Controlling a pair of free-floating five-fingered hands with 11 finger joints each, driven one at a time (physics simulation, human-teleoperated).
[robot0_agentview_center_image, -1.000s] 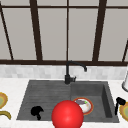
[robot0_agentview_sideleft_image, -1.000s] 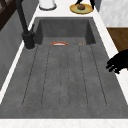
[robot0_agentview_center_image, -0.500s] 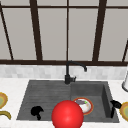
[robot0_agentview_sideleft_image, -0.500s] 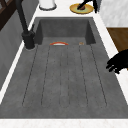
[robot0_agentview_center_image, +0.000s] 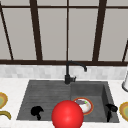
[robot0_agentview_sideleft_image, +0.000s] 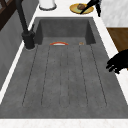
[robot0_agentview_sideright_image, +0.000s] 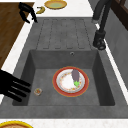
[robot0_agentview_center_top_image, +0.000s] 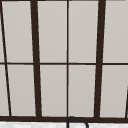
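Black hands (robot0_agentview_center_image: 37, 111) (both empty) have not moved.

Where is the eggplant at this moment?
The eggplant lies on the red-rimmed plate in the sink basin, right of the faucet in the front view.

The left hand (robot0_agentview_center_image: 36, 111) and the right hand (robot0_agentview_center_image: 110, 109) were plain matte black, human-like in shape, with slim fingers and no markings or wrists

Left robot hand (robot0_agentview_center_image: 36, 111) and right robot hand (robot0_agentview_center_image: 110, 110) both aloft, well apart, fingers seemingly relaxed and empty.
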